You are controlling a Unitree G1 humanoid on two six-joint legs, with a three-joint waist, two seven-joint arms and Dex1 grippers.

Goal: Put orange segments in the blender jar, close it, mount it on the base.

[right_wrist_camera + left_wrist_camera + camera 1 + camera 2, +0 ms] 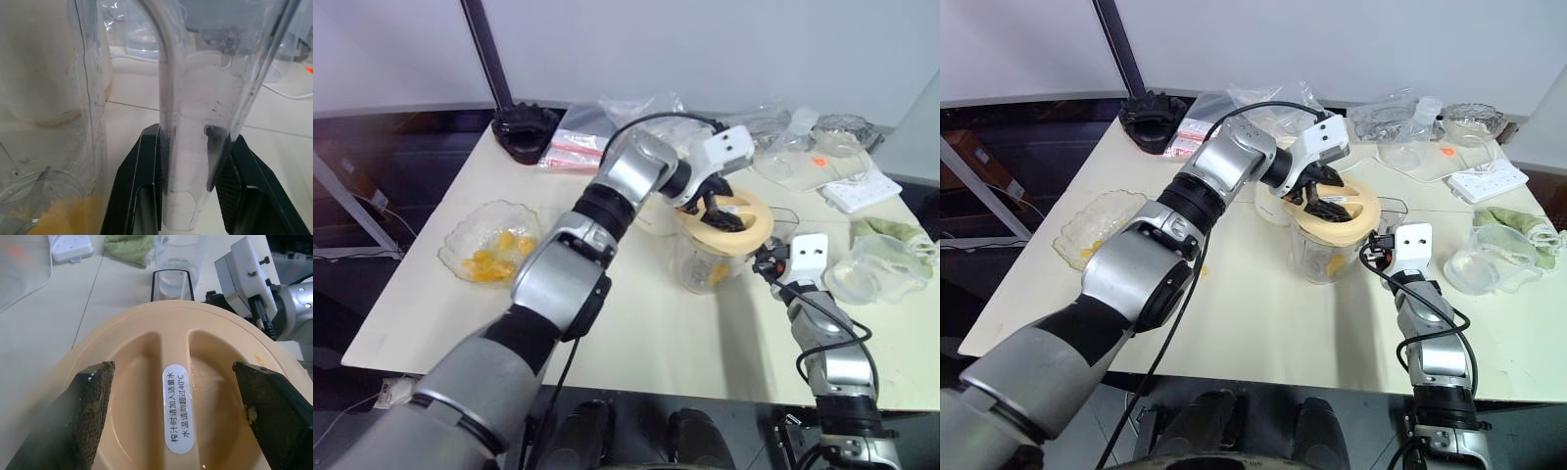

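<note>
Head views: the left end effector (1332,201) hovers spread apart just above the pale-orange lid (1356,227) capping the blender jar (1324,257) held above the desk (1263,313).

Left wrist view: both fingers (90,406) flank the lid's ridge, clear of it.

Right wrist view: the right end effector (188,181) is clamped on the jar's clear handle (195,122); orange segments (63,215) lie inside the jar beside it.

Cream table (636,333): glass bowl (494,240), power strip; blender jar (1324,257) held above it

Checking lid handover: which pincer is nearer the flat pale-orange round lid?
Left. The left pincer hangs open right over the lid; the right pincer grips the clear plastic blender jar's handle below it.
</note>
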